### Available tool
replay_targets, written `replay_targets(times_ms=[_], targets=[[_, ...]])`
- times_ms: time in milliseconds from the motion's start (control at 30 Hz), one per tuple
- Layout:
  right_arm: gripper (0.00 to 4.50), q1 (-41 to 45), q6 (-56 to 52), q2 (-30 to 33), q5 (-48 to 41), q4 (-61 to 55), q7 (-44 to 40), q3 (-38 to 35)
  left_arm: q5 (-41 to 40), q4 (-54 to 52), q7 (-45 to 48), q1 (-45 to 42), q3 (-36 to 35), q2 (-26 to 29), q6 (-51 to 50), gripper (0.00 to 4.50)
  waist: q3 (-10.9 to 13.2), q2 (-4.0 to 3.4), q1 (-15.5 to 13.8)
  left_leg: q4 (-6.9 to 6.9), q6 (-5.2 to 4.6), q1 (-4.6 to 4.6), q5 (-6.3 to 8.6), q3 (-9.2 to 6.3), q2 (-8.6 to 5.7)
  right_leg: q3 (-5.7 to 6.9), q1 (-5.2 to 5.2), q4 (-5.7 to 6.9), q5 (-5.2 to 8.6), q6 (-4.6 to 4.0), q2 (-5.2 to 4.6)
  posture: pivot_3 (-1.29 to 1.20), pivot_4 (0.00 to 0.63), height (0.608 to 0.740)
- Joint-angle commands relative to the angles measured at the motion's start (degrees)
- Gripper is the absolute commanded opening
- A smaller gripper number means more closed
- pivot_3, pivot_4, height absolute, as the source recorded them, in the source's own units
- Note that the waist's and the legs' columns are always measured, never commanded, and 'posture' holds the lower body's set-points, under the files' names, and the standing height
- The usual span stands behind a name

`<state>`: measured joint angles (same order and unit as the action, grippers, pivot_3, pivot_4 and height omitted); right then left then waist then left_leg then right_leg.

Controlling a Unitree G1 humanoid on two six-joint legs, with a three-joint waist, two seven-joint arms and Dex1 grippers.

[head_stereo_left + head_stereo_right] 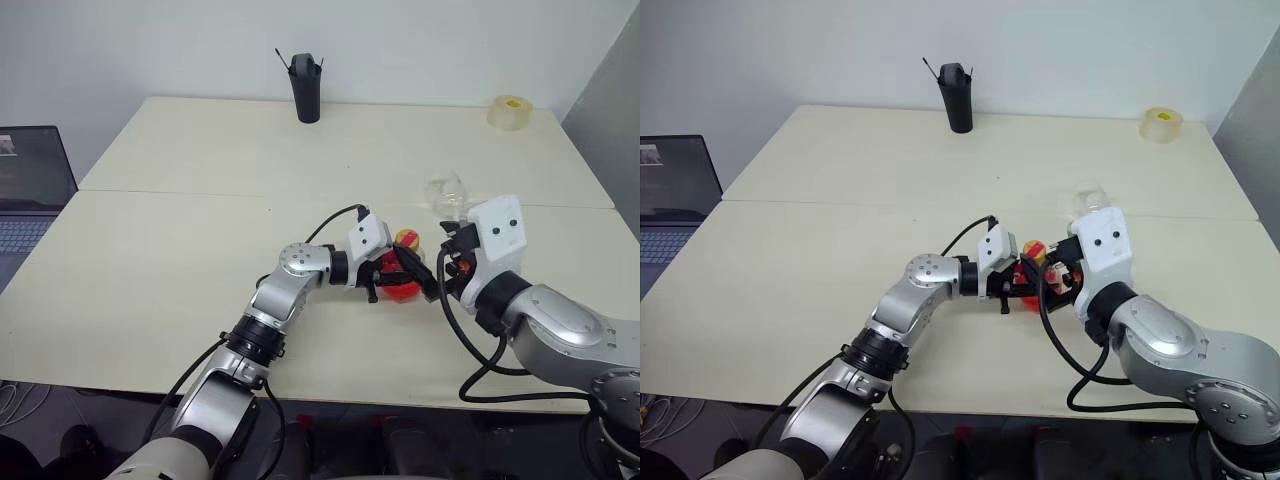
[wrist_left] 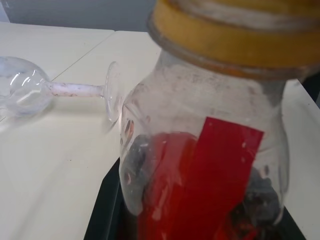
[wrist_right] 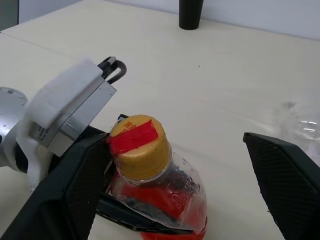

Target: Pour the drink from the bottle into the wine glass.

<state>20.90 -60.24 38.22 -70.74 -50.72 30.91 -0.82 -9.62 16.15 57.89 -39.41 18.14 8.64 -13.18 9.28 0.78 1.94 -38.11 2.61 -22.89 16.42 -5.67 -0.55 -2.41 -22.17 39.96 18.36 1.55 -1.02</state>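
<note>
The bottle (image 1: 404, 262) stands upright on the table near the front edge, with a yellow cap marked by red tape (image 3: 139, 142) and red-orange drink (image 3: 165, 197) in its lower half. My left gripper (image 1: 398, 276) reaches in from the left and is shut on the bottle's body. My right gripper (image 1: 450, 264) hovers just right of the bottle at cap height. It is open, with its black fingers (image 3: 75, 185) spread wide and the cap between them, untouched. The empty wine glass (image 1: 446, 193) appears to lie on its side just behind, bowl away from me, stem (image 2: 77, 89) level.
A tall black cup (image 1: 306, 90) stands at the table's far edge, a roll of tape (image 1: 512, 112) at the far right corner. A laptop (image 1: 30, 190) sits off the table's left side. The cream table (image 1: 180, 250) has a seam across its middle.
</note>
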Motion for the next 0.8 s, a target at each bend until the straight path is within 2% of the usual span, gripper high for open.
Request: replay_targets(times_ms=[33, 67, 167, 433, 533, 633, 767, 800], targets=[[4.50, 0.63, 1.16, -0.10, 1.51, -0.25, -1.04, -0.35, -0.35, -2.82, -0.51, -0.72, -0.51, -0.37, 1.02, 1.27, 0.00, 0.00, 0.00, 0.00, 0.00, 0.00, 0.00, 0.00, 0.00, 0.00, 0.00, 0.00, 0.00, 0.00, 0.00, 0.00, 0.150, 0.740], [4.50, 0.57, 1.15, -0.18, 1.60, -0.20, -1.32, -0.38, -0.36, -2.84, -0.54, -0.70, -0.55, -0.33, 1.03, 1.27, 0.00, 0.00, 0.00, 0.00, 0.00, 0.00, 0.00, 0.01, 0.00, 0.00, 0.00, 0.00, 0.00, 0.00, 0.00, 0.00, 0.150, 0.740], [3.92, 0.58, 1.15, -0.37, 1.92, -0.21, -1.84, -0.49, -0.39, -2.89, -0.66, -0.65, -0.62, -0.20, 1.04, 1.27, 0.00, 0.00, 0.00, 0.00, 0.00, 0.00, 0.00, 0.00, 0.00, 0.00, 0.00, 0.00, 0.00, 0.00, 0.00, 0.00, 0.150, 0.740], [1.34, 0.51, 1.62, -0.22, 2.56, -0.36, -3.50, -1.36, -0.19, -2.64, -0.81, -0.63, -0.55, -0.36, 1.13, 1.27, 0.00, 0.00, 0.01, 0.00, 0.00, 0.00, 0.00, -0.01, 0.00, 0.00, 0.00, 0.00, 0.00, 0.00, 0.00, 0.00, 0.150, 0.740], [1.27, 0.56, 1.89, 0.71, 2.90, -0.36, -5.10, -2.22, -0.28, -2.71, -0.64, -0.59, -0.47, -0.44, 1.05, 1.24, 0.00, 0.00, 0.00, 0.00, 0.00, 0.00, 0.00, -0.01, 0.00, 0.01, 0.00, 0.00, 0.00, 0.00, 0.00, 0.00, 0.150, 0.740], [1.27, 0.97, 2.61, 2.90, 3.14, -0.27, -10.75, -2.98, -0.63, -3.36, -0.01, -0.43, -0.17, -0.52, 0.59, 1.17, 0.00, 0.00, -0.02, 0.00, 0.00, 0.00, 0.00, 0.00, -0.01, 0.01, 0.00, 0.00, 0.00, 0.00, 0.00, 0.00, 0.150, 0.740], [1.27, 2.05, 5.84, 8.09, 4.55, 2.84, -27.81, -4.12, -1.34, -4.01, 1.49, -0.40, 0.11, -0.53, -0.14, 1.12, 0.00, 0.00, 0.00, 0.01, -0.02, 0.02, 0.01, 0.03, -0.02, 0.01, 0.00, -0.02, 0.00, 0.00, 0.16, 0.00, 0.150, 0.740], [1.27, 1.89, 7.07, 10.87, 5.73, 4.66, -35.85, -4.12, -1.34, -4.24, 2.08, -0.35, 0.39, -0.40, -0.08, 1.11, 0.00, 0.00, -0.01, 0.01, -0.02, 0.01, 0.01, 0.01, 0.01, 0.02, 0.01, -0.02, 0.00, 0.00, 0.23, 0.00, 0.150, 0.740]])
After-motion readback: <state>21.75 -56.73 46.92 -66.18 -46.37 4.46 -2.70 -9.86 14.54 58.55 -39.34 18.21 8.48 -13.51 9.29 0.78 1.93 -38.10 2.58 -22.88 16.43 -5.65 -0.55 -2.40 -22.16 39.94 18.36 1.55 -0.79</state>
